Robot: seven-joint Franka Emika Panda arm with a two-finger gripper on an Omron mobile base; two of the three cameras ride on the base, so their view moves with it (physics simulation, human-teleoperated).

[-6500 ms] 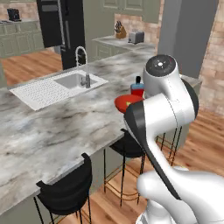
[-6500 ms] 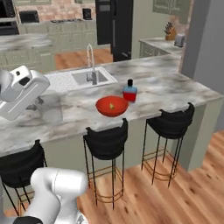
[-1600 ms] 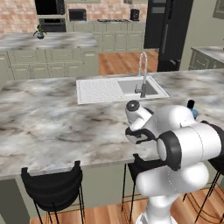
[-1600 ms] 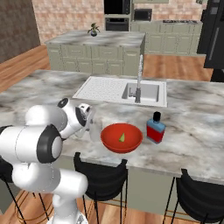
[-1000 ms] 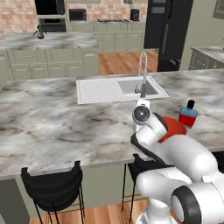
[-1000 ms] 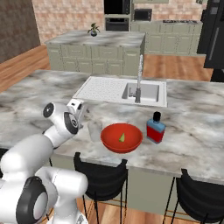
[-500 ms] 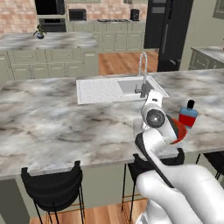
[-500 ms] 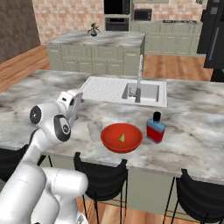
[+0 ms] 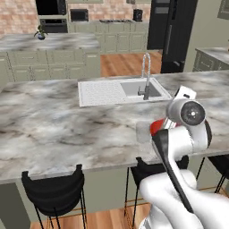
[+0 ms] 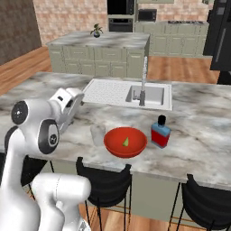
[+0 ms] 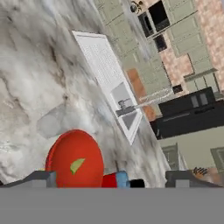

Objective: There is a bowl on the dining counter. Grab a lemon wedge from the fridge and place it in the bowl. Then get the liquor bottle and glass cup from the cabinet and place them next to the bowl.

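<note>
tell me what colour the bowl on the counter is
Red; the bowl shows best in the right base view.

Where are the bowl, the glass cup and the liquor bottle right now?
bowl (image 10: 135, 145): right base view, on its red near wall beside the lemon wedge.
glass cup (image 10: 97, 134): right base view, mid-height on its clear side.
liquor bottle (image 10: 159, 135): right base view, on its red body under the black cap.

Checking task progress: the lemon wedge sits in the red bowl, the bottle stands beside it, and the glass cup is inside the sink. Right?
Not quite. In the right base view the glass cup stands on the dining counter beside the red bowl, not in the sink. The lemon wedge and bottle are as said.
</note>
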